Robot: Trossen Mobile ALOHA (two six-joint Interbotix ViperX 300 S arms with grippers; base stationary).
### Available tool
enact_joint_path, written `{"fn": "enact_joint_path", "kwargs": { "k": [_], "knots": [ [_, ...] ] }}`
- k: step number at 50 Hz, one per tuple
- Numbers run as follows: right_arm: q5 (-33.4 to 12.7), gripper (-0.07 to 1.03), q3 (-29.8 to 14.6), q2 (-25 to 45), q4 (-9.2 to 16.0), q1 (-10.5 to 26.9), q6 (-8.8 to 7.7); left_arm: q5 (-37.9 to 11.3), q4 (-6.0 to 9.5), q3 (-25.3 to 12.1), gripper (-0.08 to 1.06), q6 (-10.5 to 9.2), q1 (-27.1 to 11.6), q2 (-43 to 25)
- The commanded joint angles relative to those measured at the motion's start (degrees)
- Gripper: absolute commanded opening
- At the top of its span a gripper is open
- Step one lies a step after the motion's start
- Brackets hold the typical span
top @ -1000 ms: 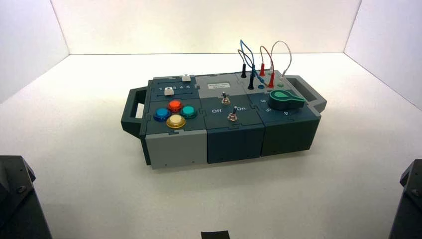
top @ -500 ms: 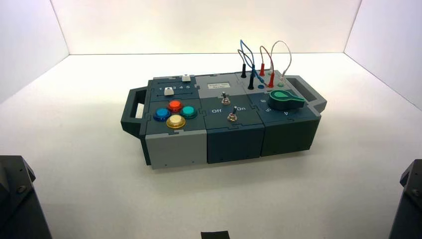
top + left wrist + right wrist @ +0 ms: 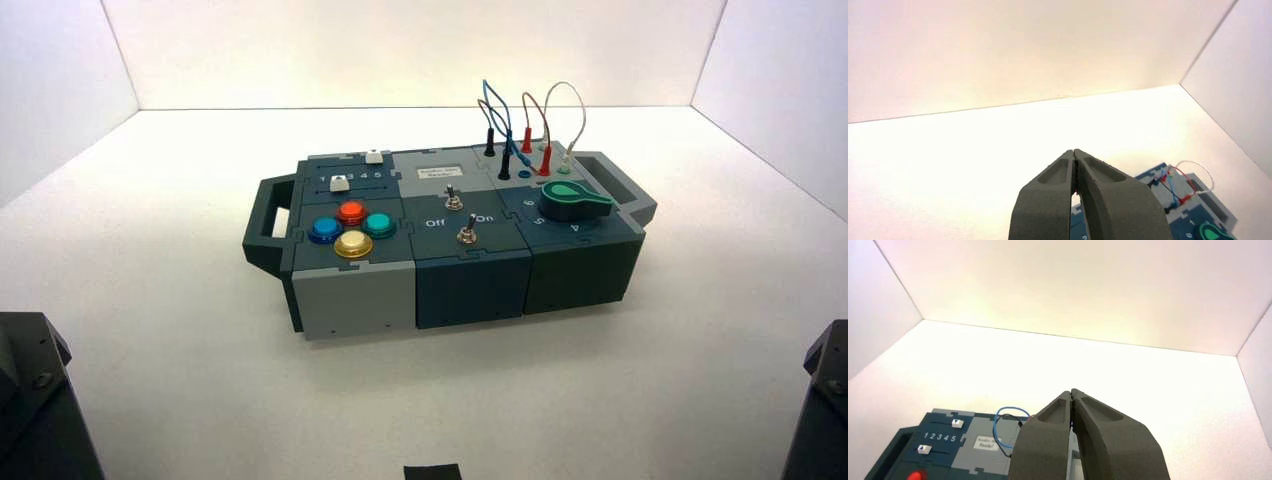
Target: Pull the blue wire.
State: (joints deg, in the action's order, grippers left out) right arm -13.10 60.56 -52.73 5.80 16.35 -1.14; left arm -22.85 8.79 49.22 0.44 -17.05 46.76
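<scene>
1. White surface (image 3: 330,400), pale walls behind and at both sides.
2. Box (image 3: 465,235) mid-surface, well apart from both arms.
3. Left tool (image 3: 1074,154), moving near left edge of high view: closed, tips together, nothing gripped.
4. Right tool (image 3: 1071,392), moving near right edge: same, closed and holding nothing.
5. Green knob (image 3: 575,200) on box's right part.
6. Blue wire (image 3: 497,93) arches above box's far right part, by black wire (image 3: 483,101) and red wire (image 3: 537,97).
7. Four buttons, near left: red (image 3: 351,212), blue (image 3: 325,230), green (image 3: 379,225), yellow (image 3: 353,243).
</scene>
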Motion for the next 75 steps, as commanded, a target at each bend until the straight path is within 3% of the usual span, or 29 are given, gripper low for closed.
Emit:
{"fn": "enact_joint_path", "kwargs": {
  "k": [1,15,23,40,59,75],
  "knots": [
    [0.6,-0.02,1.0,-1.0,0.3,-0.2,0.18,0.8,-0.09,1.8,-0.03,0.18,1.8,3.6],
    [1.6,-0.02,3.2,0.4,0.3,-0.2,0.18,0.9,-0.09,9.0,-0.03,0.09,3.2,10.0],
    [1.9,-0.02,2.8,1.1,0.2,-0.2,0.09,2.6,-0.09,10.5,-0.03,0.09,3.8,10.5],
    [2.5,-0.02,4.8,1.4,-0.1,-0.2,0.0,9.3,-0.09,11.0,-0.03,0.26,4.2,7.0],
    [2.8,-0.02,4.7,2.7,-0.2,-0.2,-0.09,10.4,-0.09,8.0,-0.03,0.44,4.1,2.0],
    [2.8,-0.02,4.7,2.8,-0.3,-0.2,-0.09,11.2,-0.09,7.6,-0.03,0.53,4.1,0.6]
  ]
}}
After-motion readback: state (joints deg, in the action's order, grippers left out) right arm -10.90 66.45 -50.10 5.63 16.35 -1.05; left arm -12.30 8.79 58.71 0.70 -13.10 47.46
